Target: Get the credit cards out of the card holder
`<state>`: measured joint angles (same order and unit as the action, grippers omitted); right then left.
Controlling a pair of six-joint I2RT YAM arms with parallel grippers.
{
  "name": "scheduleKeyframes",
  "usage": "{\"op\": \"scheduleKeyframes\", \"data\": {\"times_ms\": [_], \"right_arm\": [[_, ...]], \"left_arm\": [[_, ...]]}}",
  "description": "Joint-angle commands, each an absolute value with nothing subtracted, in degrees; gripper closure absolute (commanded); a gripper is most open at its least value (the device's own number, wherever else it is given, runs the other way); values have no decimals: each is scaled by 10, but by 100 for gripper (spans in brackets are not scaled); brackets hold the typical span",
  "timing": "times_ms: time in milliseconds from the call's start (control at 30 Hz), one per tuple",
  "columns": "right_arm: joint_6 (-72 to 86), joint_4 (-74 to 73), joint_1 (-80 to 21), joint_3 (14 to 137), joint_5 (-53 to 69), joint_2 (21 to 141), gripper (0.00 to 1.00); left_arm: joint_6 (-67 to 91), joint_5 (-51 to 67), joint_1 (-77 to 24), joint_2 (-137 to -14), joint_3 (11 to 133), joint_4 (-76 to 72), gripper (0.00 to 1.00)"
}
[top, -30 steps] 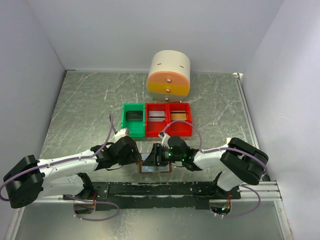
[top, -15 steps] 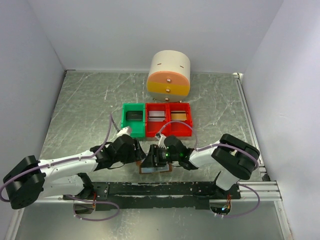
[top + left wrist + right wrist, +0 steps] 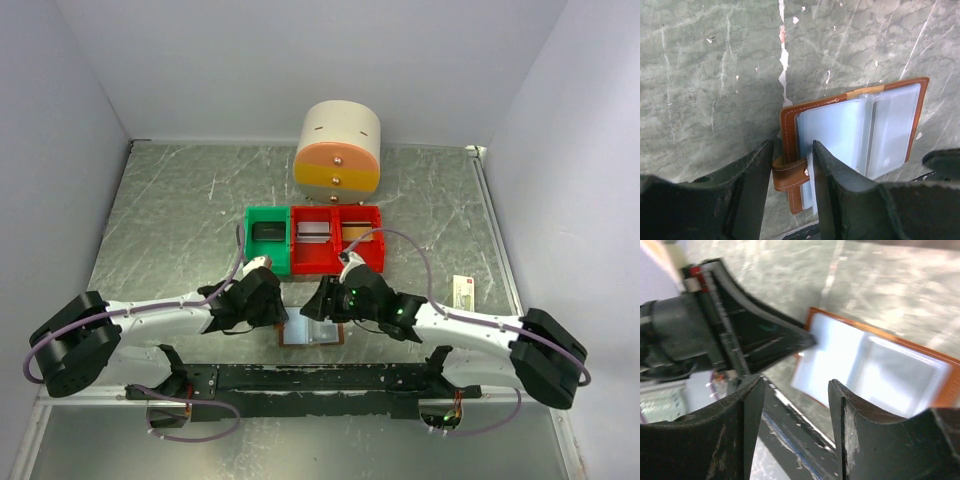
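The brown card holder (image 3: 312,334) lies open and flat near the table's front edge, its pale blue-grey panels facing up (image 3: 860,130). My left gripper (image 3: 279,314) is part open around the holder's left border, the brown strap (image 3: 789,172) between its jaws (image 3: 790,152). A thin pale edge shows beside the strap; I cannot tell whether it is a credit card. My right gripper (image 3: 320,302) is open and empty just beyond the holder; in its wrist view (image 3: 796,385) the holder (image 3: 880,370) lies below it, blurred.
A green bin (image 3: 267,258) and two red bins (image 3: 312,260) (image 3: 360,260), each with a flat item inside, stand behind the holder. A cream and orange round drawer unit (image 3: 338,148) is farther back. A cream box with a red mark (image 3: 462,293) lies at the right.
My right arm has swung out to the right, uncovering the cream box, and its gripper has drawn back off the holder. My left gripper has stayed at the holder's left edge.
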<state>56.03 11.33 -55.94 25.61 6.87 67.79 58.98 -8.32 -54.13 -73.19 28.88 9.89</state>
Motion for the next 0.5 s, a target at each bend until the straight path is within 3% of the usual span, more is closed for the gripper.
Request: {"op": "scheduleKeyframes", "data": {"times_ms": [0,467], "right_arm": [[563,-96,-557,258,-60,629,46],[580,-30,-556,229,-4,675,49]], "left_arm": [[575,-84,-539,-731,292,127,51],[569,-55,-539,-726,292,110,57]]}}
